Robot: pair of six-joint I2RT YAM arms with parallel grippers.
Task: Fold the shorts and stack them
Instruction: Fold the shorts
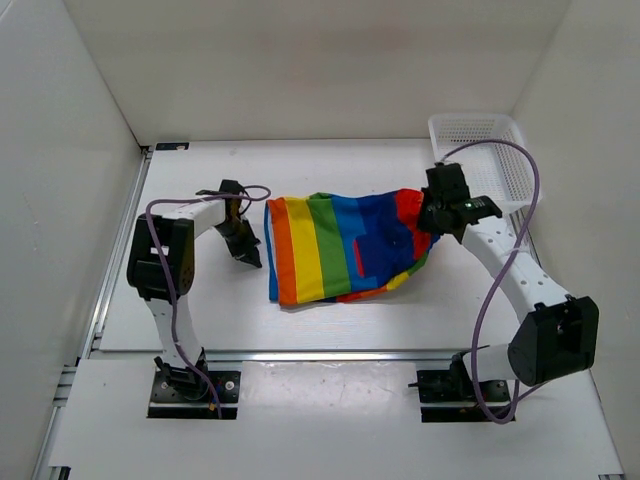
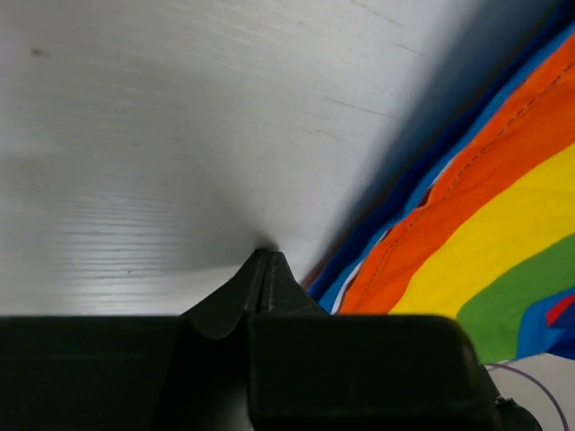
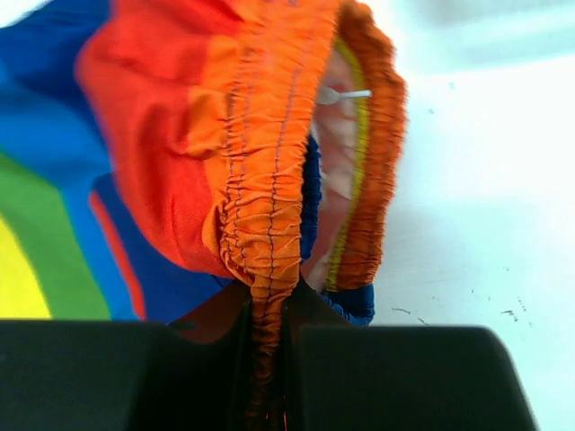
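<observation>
The shorts lie mid-way across the counter, long axis left to right. The right fingers pinch the orange waistband at the right end. The left fingers are pressed together, empty, just beside the left edge.

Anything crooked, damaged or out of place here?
Nothing looks damaged. The shorts lie skewed and only partly flat. The right gripper pinches the orange waistband, bunching that end, while the left gripper is shut on nothing beside the other end.
</observation>
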